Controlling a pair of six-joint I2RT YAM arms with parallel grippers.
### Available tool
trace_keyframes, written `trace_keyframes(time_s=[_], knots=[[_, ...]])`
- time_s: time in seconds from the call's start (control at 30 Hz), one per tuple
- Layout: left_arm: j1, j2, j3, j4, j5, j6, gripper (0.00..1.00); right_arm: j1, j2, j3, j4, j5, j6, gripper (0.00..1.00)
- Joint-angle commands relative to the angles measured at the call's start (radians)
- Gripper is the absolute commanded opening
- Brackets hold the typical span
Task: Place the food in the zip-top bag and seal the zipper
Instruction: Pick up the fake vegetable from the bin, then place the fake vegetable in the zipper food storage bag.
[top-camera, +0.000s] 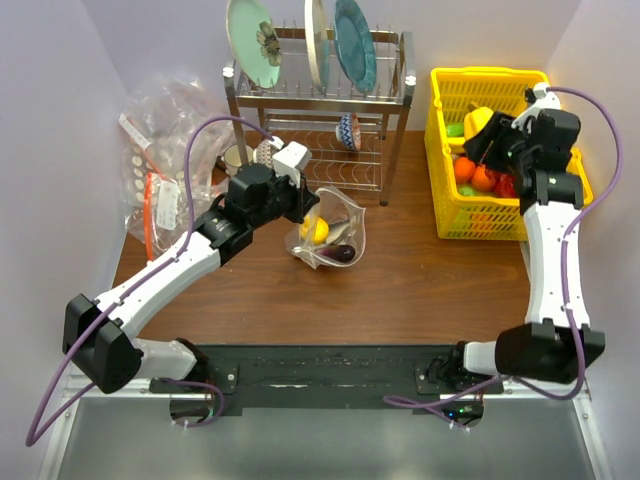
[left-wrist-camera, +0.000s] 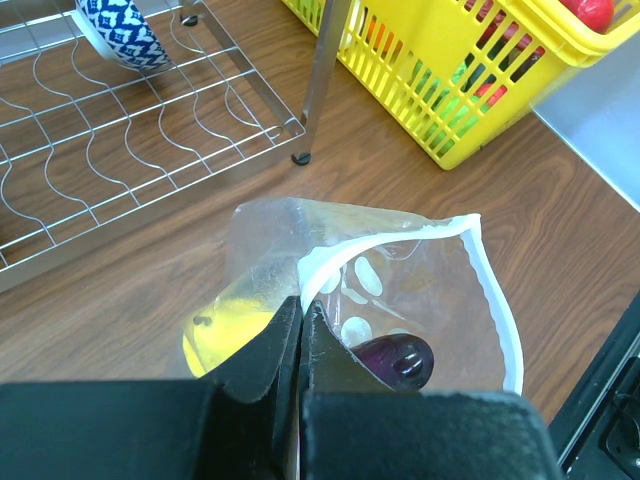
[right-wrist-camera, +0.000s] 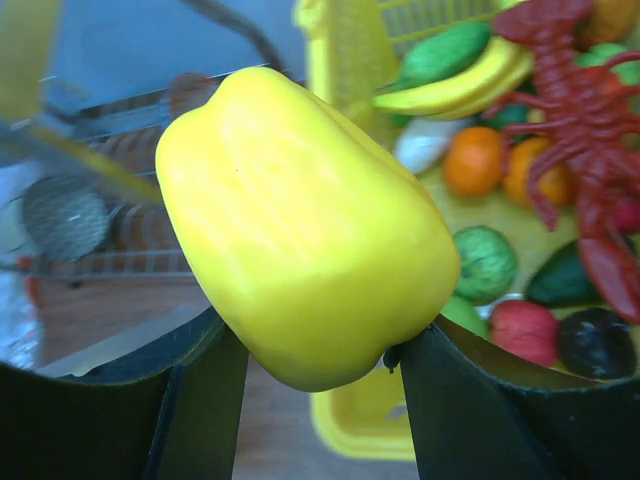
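One zip-top bag (left-wrist-camera: 300, 225); inside it one yellow piece (left-wrist-camera: 225, 335) and one purple piece (left-wrist-camera: 395, 360), two in all; one yellow pepper (right-wrist-camera: 300, 230); one yellow basket (top-camera: 485, 75), containing two oranges (right-wrist-camera: 475, 160), one banana (right-wrist-camera: 450, 85) and one red lobster (right-wrist-camera: 570, 90) among others; one dish rack (top-camera: 380, 95); three plates (top-camera: 253, 40) in its top tier; apparently two bowls (top-camera: 348, 130) on its lower tier, one partly hidden; two robot arms (top-camera: 170, 270).

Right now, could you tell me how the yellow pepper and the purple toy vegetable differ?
The yellow pepper is clamped in the right gripper above the yellow basket; the purple vegetable already lies inside the dotted bag. The pepper is broad and blocky; the purple vegetable is slim and rounded. Both are glossy toy food.
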Motion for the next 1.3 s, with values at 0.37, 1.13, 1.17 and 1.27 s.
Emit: trace_keyframes(time_s=[0.37,1.13,1.17,1.27], knots=[[0.001,-0.044,0.035,0.02,-0.019,-0.003,0.0,0.349,-0.202,-0.184,0.173,-0.324,0.145,0.51],[0.001,-0.024,0.041,0.016,-0.013,-0.003,0.0,0.797,-0.233,-0.577,0.354,-0.166,0.238,0.5],[0.001,-0.03,0.035,0.023,-0.01,-0.003,0.0,0.798,-0.221,-0.561,0.342,-0.152,0.242,0.5],[0.001,-0.03,0.036,0.019,-0.01,-0.001,0.0,0.798,-0.187,-0.544,0.35,-0.071,0.257,0.5]])
